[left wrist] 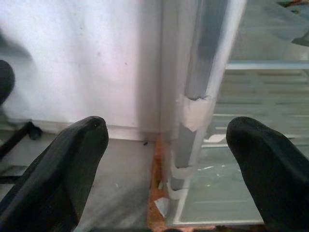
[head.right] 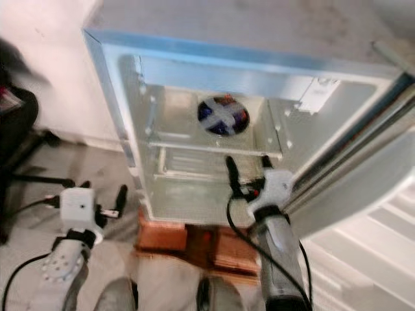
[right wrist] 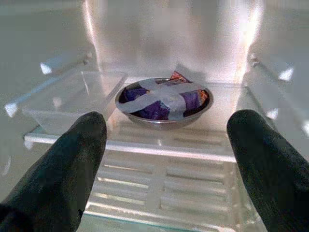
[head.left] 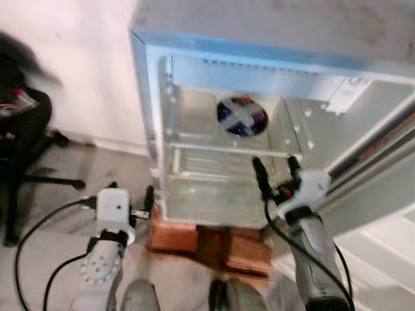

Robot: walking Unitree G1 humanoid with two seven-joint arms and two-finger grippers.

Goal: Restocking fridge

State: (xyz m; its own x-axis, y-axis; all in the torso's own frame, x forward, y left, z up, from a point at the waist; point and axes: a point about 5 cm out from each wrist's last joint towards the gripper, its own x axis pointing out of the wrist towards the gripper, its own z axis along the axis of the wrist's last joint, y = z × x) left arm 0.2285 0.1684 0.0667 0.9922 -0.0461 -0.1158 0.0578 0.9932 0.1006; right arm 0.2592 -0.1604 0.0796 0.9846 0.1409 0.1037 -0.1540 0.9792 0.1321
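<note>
The small white fridge (head.left: 150, 97) stands open in front of me. On its upper shelf (head.left: 207, 146) sits a metal bowl (head.left: 242, 116) of purple packets, sealed with a cross of grey tape. My right gripper (head.left: 277, 170) is open just in front of the shelf, below and slightly right of the bowl, holding nothing. In the right wrist view the bowl (right wrist: 164, 99) lies straight ahead between the fingers. My left gripper (head.left: 130, 192) hangs low by the fridge's left front edge (left wrist: 193, 111), open and empty.
A clear plastic container (right wrist: 72, 94) rests on the shelf beside the bowl. The fridge sits on reddish blocks (head.left: 214, 243). Its door (head.left: 382, 194) swings out on the right. A black office chair (head.left: 19, 136) stands at the left, and cables run along my arms.
</note>
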